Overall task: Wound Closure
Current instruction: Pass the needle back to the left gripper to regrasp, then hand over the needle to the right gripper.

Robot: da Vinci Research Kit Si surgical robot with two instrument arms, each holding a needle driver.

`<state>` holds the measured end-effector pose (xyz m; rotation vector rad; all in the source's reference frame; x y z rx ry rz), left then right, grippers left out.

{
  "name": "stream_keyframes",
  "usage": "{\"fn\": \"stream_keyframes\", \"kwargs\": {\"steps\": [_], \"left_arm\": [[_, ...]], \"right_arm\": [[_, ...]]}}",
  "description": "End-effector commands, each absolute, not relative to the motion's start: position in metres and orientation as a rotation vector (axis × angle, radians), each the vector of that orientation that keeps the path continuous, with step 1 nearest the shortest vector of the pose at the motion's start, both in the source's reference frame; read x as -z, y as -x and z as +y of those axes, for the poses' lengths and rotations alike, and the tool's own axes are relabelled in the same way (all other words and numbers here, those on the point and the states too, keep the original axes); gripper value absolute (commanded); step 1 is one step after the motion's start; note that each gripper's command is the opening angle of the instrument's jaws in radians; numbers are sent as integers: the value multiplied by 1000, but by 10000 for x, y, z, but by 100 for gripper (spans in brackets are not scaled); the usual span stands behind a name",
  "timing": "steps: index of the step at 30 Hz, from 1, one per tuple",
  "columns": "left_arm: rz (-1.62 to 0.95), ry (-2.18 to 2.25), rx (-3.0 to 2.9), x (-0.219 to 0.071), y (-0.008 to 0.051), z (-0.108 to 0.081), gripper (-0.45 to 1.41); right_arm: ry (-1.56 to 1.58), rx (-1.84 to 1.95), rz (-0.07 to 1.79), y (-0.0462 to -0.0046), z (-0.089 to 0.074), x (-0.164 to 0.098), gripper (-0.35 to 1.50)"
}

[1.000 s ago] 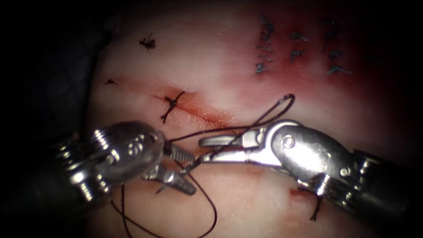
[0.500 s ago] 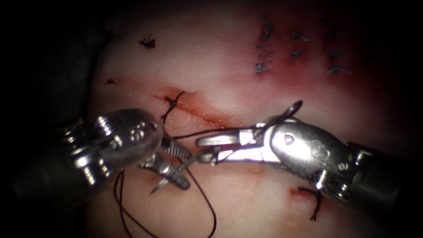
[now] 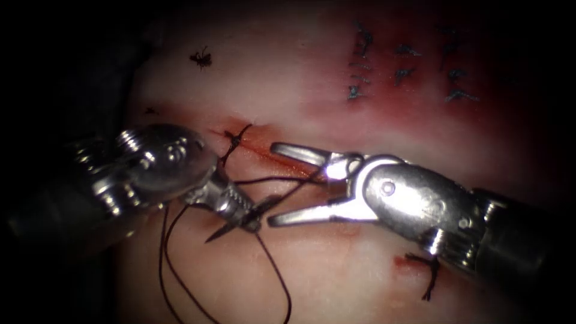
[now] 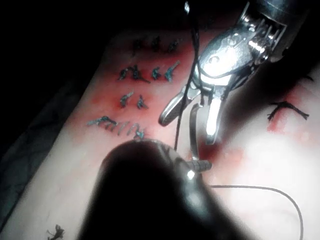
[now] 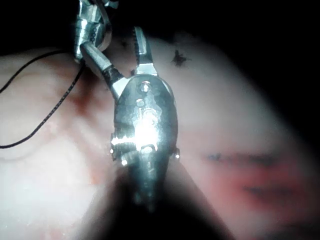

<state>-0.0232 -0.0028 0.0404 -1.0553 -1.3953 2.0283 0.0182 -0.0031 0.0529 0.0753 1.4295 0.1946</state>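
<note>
My left tool (image 3: 249,219) is shut on the curved needle (image 3: 223,232) near the middle of its curve. The needle is out of the tissue, below the cut (image 3: 282,157), and its tip points down-left. My right tool (image 3: 273,185) stands open just right of the needle, with nothing between its jaws. Dark thread (image 3: 277,270) trails from the needle across the tissue and loops by the left tool. A tied stitch (image 3: 233,141) sits on the cut's left end. The left wrist view shows the open right tool (image 4: 187,130) and the thread (image 4: 260,188). In the right wrist view the right tool (image 5: 112,42) is spread wide.
Rows of old dark stitches (image 3: 360,66) lie at the far right of the tissue. A cut thread end (image 3: 201,58) lies at the far left. A short stitch (image 3: 429,276) with red fluid sits under the right tool's wrist.
The right tool held the needle and has let it go, its jaws now wide apart. The left tool has shut on the needle and drawn it slightly left and up.
</note>
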Motion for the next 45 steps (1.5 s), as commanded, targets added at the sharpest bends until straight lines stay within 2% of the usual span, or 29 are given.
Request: {"fn": "stream_keyframes", "kwargs": {"steps": [1,9,12,16,19,26,33,37,38,41,43,44,45], "left_arm": [[-1370,1068,-2013,-408,237,-20,-35],[-1180,1172,-1873,-410,235,-12,-35],[-1127,1203,-1808,-410,235,-12,-35],[-1009,1213,-1763,-412,234,-13,-35],[-871,1190,-1759,-420,236,-17,-35],[-762,1164,-1779,-431,237,-30,-35],[-723,1166,-1787,-429,239,-33,-35],[-717,1161,-1788,-426,240,-38,-35],[-724,1165,-1787,-425,241,-40,-35],[-728,1167,-1786,-423,242,-42,-35],[-733,1171,-1785,-423,242,-42,-35],[-733,1171,-1785,-423,242,-42,-35],[-733,1171,-1785,-423,242,-42,-35]], "right_arm": [[-62,-206,1433,-187,-26,-534,126],[65,-410,1418,-182,-33,-529,138],[111,-535,1408,-175,-44,-528,136],[139,-611,1362,-169,-60,-526,123],[171,-615,1294,-165,-56,-516,120],[229,-595,1240,-159,-40,-487,81],[234,-562,1230,-171,-31,-494,86],[225,-518,1233,-181,-28,-502,63],[220,-505,1237,-184,-26,-504,42],[218,-495,1240,-186,-24,-507,26],[215,-484,1242,-186,-24,-508,-10],[221,-474,1240,-186,-23,-507,-20],[221,-475,1240,-186,-23,-507,-21]]}}
